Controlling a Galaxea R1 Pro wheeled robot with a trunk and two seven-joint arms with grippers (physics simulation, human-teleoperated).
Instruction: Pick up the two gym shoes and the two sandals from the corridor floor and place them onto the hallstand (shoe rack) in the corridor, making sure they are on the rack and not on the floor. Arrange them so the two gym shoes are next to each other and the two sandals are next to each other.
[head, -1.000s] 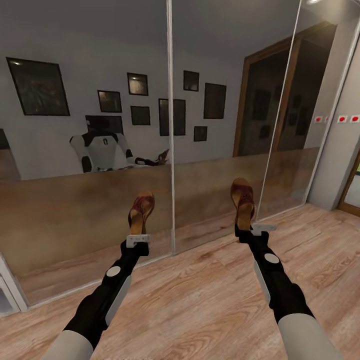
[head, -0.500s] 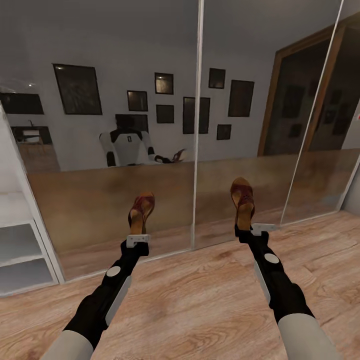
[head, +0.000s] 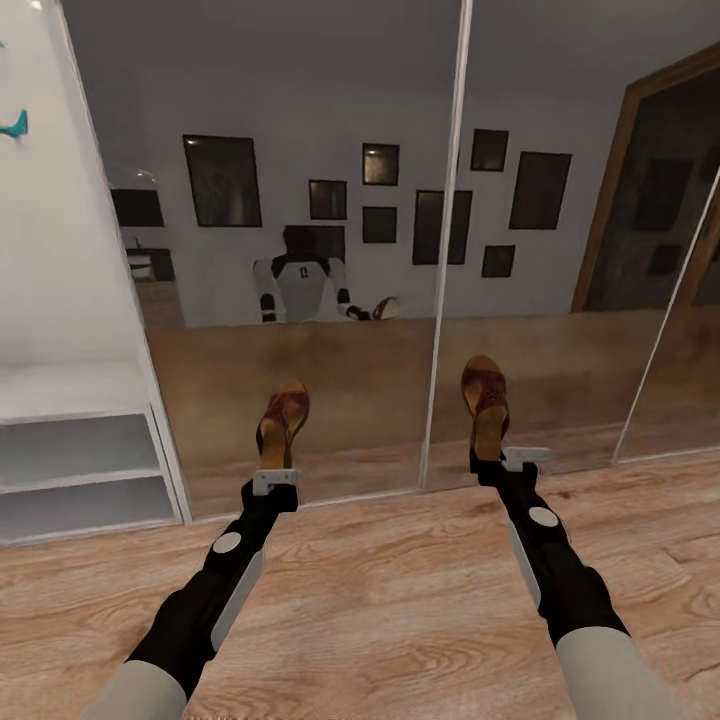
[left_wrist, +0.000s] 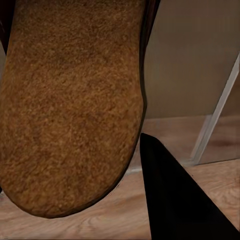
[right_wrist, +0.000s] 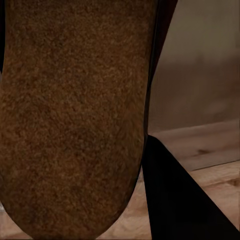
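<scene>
Mirrored doors (head: 330, 300) close ahead of hands

Your view has swung left; the pale grey open-shelved hallstand (head: 80, 465) now fills the left edge; the mirrored robot reflection (head: 300, 290) sits further right.

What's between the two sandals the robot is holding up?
In the head view, between the left sandal and right sandal stands the pale upright mirror frame, with bare floor below.
</scene>
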